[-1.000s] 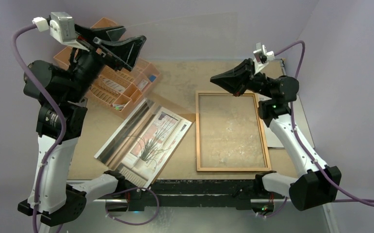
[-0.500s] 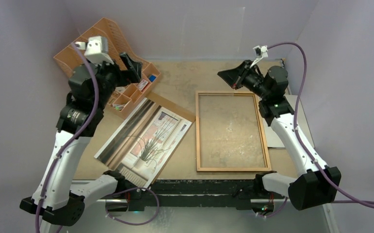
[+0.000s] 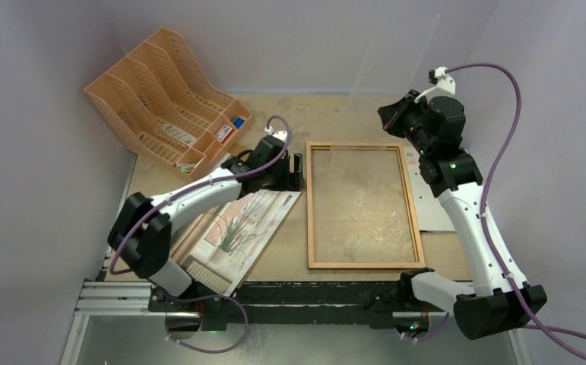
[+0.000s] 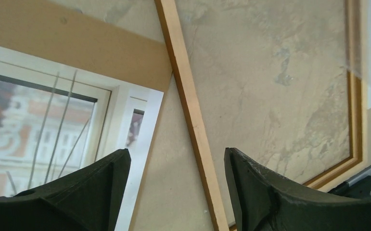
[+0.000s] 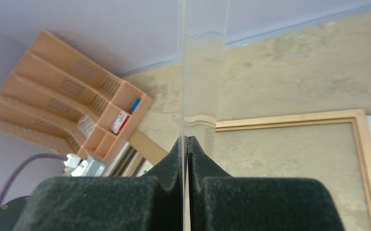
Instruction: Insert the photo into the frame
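The photo (image 3: 236, 228), a print of a grassy plant by a window, lies face up and skewed at the table's left on a brown board. To its right the thin brown wooden frame (image 3: 309, 205) lies flat. My left gripper (image 3: 296, 172) hangs low and open over the bare strip between the photo's corner (image 4: 140, 110) and the frame's left rail (image 4: 188, 106); nothing is between its fingers (image 4: 250, 183). My right gripper (image 3: 391, 114) is raised past the frame's far right corner, shut on a clear rigid sheet (image 5: 182, 72) that I see edge-on.
An orange-tan file rack (image 3: 160, 91) stands at the back left. The brown backing panel (image 4: 77, 43) lies under the photo. A pale sheet with a sticker (image 3: 430, 213) lies right of the frame. Purple walls close in the table.
My left arm has swung down from high over the rack to the table between photo and frame. My right gripper has sunk and shifted right, still holding the clear sheet.
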Robot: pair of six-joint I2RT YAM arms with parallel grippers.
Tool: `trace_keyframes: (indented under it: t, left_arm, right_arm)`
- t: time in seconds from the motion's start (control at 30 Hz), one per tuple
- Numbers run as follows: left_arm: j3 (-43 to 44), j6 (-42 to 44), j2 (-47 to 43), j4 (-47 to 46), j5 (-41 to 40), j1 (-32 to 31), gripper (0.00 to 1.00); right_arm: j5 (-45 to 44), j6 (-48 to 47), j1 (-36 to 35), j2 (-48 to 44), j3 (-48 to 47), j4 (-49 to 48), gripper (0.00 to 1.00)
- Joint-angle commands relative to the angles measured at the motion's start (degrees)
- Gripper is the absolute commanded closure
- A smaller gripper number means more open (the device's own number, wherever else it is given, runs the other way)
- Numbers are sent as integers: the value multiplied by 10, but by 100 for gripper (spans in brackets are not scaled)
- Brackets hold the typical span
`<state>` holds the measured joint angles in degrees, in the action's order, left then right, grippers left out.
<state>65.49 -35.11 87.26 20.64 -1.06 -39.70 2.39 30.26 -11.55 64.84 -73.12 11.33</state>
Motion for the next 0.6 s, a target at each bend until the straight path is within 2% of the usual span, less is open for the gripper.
trace_keyframes:
  t: [0.0, 0.17, 0.23, 0.33, 0.57]
  left_arm:
    - [0, -57, 54, -74, -1, -24, 26]
    - [20, -71, 131, -85, 8, -49, 26]
    - [27, -74, 150, -89, 8, -55, 30]
    - [37, -80, 176, -95, 25, -64, 42]
    - [52, -96, 229, -89, 15, -79, 62]
  right_arm:
    - [-89, -15, 2, -14, -19, 33, 100]
    - [-106, -16, 2, -19, -11, 39, 100]
    - [-107, -17, 2, -21, -6, 38, 100]
    - [-107, -16, 2, -25, 0, 36, 100]
    - [-81, -11, 2, -24, 8, 22, 100]
